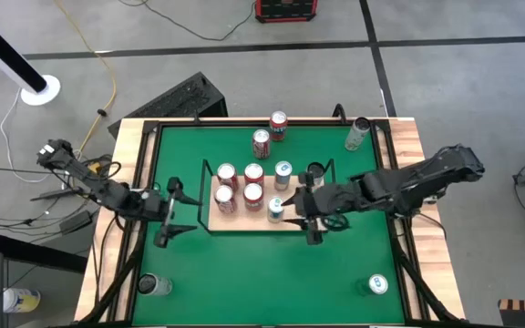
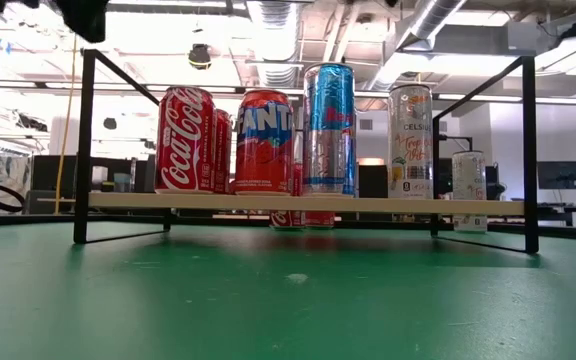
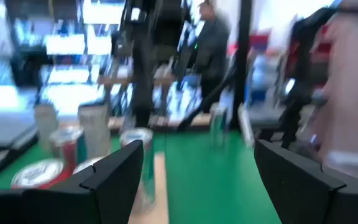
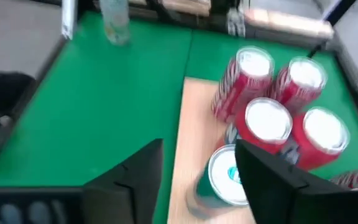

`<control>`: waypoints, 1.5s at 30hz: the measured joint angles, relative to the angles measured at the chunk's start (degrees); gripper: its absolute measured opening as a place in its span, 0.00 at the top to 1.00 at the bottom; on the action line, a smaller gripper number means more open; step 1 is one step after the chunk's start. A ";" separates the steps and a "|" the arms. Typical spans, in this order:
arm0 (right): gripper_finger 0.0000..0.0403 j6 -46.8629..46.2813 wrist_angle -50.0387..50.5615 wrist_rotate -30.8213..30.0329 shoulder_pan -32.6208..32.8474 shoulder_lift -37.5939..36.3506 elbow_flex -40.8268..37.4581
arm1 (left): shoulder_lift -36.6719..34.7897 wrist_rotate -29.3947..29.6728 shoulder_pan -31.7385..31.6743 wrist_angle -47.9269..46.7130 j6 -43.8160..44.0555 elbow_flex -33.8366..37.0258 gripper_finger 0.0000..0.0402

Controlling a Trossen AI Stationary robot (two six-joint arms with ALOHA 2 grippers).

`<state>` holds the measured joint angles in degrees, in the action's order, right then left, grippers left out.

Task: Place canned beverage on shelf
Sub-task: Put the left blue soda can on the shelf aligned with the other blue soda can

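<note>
Right gripper (image 1: 292,211) at frame center, jaws parted just right of teal-topped can (image 1: 276,209) on shelf (image 1: 244,221). Left gripper (image 1: 182,211) center-left, jaws released, empty.

Inventory of the high view:

- Light-wood rectangular shelf board with black wire end rails (image 1: 244,221): one.
- Red aluminium drink cans (image 1: 226,172) on the board: four, in a square block on its nine o'clock half.
- Silver-and-blue-topped cans (image 1: 283,169) on the board: two.
- Dark-topped can (image 1: 314,171) on the board: one, at its two o'clock corner.
- Red cans off the board (image 1: 278,125): two, at twelve o'clock.
- Pale can (image 1: 357,134): one, at one o'clock.
- Cans near the green table's front corners (image 1: 377,286): two, at five and seven o'clock.
</note>
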<state>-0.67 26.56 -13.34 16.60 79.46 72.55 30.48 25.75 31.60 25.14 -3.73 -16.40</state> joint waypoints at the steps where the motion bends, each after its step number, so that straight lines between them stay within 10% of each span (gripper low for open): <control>1: 0.42 -0.45 -0.46 -0.02 -0.34 1.01 -0.46 | -1.99 -1.09 0.08 1.72 -0.37 1.83 0.27; 11: 0.29 -1.01 -3.63 -2.35 -2.19 7.19 -1.56 | -14.45 -3.19 0.06 0.34 -1.75 8.81 0.27; 45: 0.29 1.03 -14.46 5.97 -9.96 2.19 -12.62 | -14.40 -4.03 0.07 -2.14 -2.00 8.82 0.27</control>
<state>0.35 12.09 -7.38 6.64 81.65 59.92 16.08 21.72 31.67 23.00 -5.73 -7.57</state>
